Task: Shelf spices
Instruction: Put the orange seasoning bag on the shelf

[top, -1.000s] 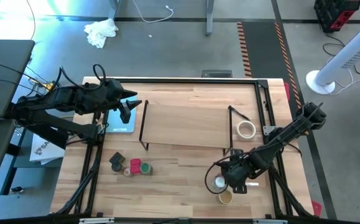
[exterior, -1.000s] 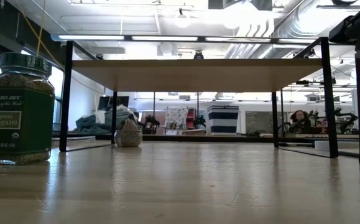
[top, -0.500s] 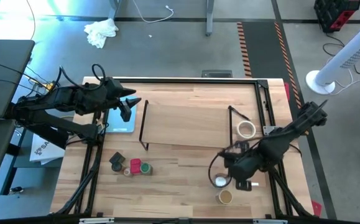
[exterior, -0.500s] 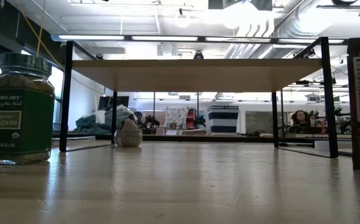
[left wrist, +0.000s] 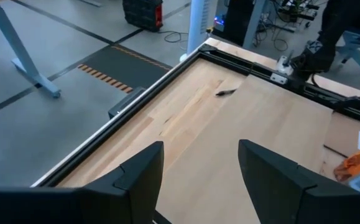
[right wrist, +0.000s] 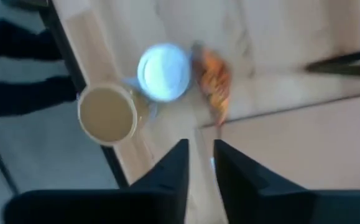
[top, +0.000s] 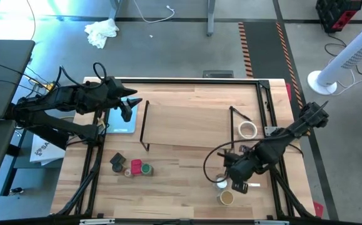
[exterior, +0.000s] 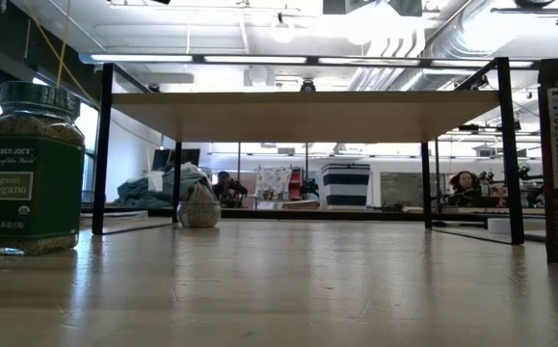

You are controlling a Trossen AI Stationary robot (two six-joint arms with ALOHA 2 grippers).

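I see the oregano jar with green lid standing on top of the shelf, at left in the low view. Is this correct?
No. The oregano jar stands on the table, not on the shelf. The low view shows it upright on the tabletop, at left, in front of the shelf. The green lid is right.

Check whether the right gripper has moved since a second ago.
Yes. In the high view the right gripper is still over the jars, but it has risen and turned a little.

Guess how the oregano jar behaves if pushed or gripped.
The oregano jar looks squat and wide-based, standing upright, so a low push would likely slide it, not tip it. Its glossy clear wall may be slippery. Tipped over, the round body would probably roll.
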